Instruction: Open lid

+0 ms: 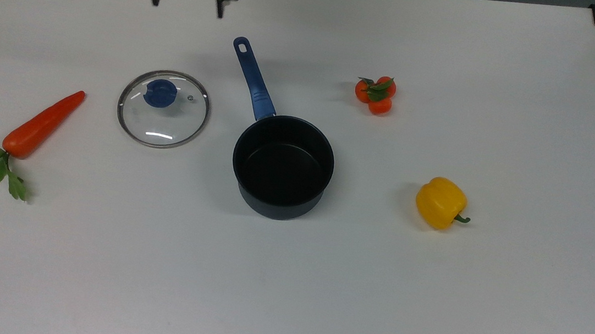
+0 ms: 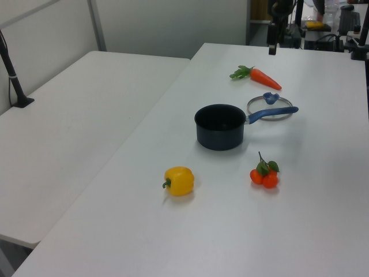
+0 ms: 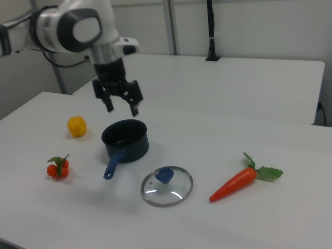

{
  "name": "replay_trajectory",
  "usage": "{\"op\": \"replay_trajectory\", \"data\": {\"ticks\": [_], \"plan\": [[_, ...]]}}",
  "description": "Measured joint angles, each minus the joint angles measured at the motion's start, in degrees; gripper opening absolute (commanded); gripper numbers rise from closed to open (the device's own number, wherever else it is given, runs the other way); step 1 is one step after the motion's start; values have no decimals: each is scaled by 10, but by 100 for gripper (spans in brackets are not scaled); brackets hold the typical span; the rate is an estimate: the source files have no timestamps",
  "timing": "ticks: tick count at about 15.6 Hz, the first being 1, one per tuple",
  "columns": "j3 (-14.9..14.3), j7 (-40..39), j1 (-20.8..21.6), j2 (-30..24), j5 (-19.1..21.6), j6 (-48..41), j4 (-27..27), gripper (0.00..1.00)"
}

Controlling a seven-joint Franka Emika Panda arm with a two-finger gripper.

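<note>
The round glass lid (image 1: pixel 163 108) with its metal rim and blue knob lies flat on the white table, to the top view's left of the uncovered dark blue saucepan (image 1: pixel 282 166). The same lid (image 3: pixel 167 185) and saucepan (image 3: pixel 125 140) appear in the right view, and the lid (image 2: pixel 269 107) and saucepan (image 2: pixel 219 126) in the left view. My gripper (image 1: pixel 186 5) hangs high above the table at the top view's upper edge, open and holding nothing. In the right view the gripper (image 3: pixel 122 109) hovers well above the saucepan with its fingers spread.
A carrot (image 1: pixel 39 126) lies to the top view's left of the lid. A cluster of small tomatoes (image 1: pixel 375 94) and a yellow bell pepper (image 1: pixel 441 202) sit to the top view's right of the saucepan. The saucepan's long blue handle (image 1: pixel 253 78) points toward the far edge.
</note>
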Motion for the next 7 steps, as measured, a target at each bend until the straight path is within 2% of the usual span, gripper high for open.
{"op": "replay_trajectory", "data": {"ticks": [3, 7], "plan": [[0, 7, 34, -28, -8, -48, 1, 100], [-4, 10, 40, -38, -9, -67, 1, 100]]}}
